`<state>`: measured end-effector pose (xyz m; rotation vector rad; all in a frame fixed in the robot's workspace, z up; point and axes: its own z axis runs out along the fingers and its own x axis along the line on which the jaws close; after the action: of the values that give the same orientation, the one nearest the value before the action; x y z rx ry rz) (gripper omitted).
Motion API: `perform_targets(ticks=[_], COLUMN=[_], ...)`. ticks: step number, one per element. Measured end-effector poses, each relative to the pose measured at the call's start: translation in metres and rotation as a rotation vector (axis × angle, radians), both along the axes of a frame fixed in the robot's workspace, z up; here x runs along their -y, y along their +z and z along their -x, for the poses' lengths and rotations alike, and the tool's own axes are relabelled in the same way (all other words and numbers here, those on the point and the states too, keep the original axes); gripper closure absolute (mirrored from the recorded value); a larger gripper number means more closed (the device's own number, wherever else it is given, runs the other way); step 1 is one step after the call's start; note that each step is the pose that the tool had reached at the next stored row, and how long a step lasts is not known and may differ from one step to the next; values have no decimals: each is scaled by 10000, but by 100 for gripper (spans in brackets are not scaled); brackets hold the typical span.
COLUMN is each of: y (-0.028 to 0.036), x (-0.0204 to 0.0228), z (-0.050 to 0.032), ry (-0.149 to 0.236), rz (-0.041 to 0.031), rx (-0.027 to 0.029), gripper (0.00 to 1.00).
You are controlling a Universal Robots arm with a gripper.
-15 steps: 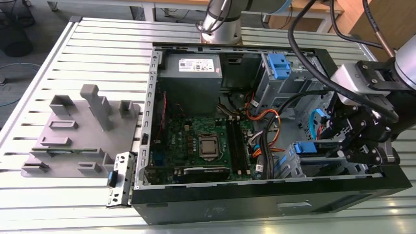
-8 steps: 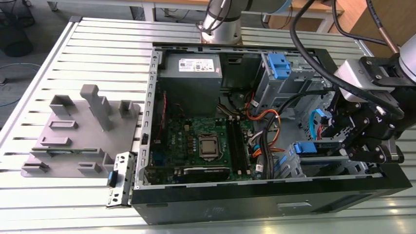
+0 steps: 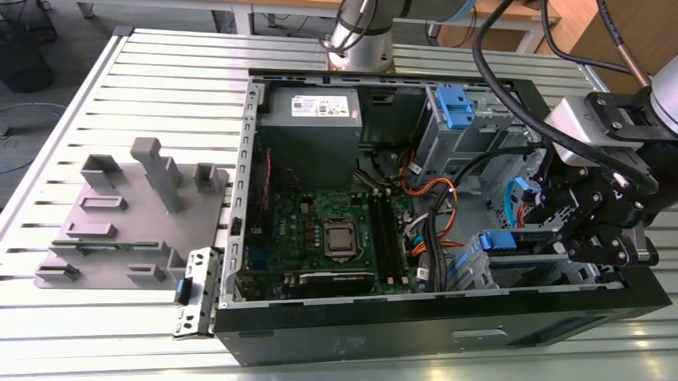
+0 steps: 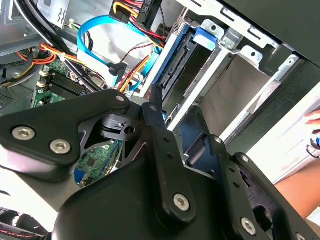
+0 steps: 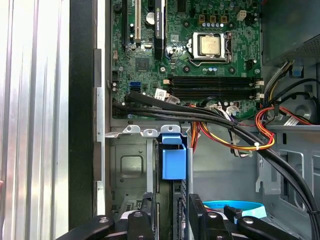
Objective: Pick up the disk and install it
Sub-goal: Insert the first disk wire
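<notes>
The gripper [image 5: 171, 215], clamped or released I cannot tell, is hanging over the disk [image 4: 175, 62] sitting edge-on in the drive cage [image 5: 132, 165] just beneath; tilting risks jamming it or snagging nearby cables [image 5: 235, 130].

Matt blk claw [image 5: 171, 200], disk [image 4: 184, 59] w/ smooth blue plastic frame, ribbed bare-metal table [image 3: 159, 79]
</notes>
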<state>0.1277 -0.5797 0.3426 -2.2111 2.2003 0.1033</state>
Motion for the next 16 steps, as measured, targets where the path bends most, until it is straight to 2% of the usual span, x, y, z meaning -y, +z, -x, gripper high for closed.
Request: perform_targets(ticks=[3, 14, 16], y=[5, 137, 139], x=[0, 0, 0], z=[0, 0, 0], ry=[0, 0, 0], rz=[1, 1, -2], rx=[0, 0, 1], gripper=[58, 58, 58])
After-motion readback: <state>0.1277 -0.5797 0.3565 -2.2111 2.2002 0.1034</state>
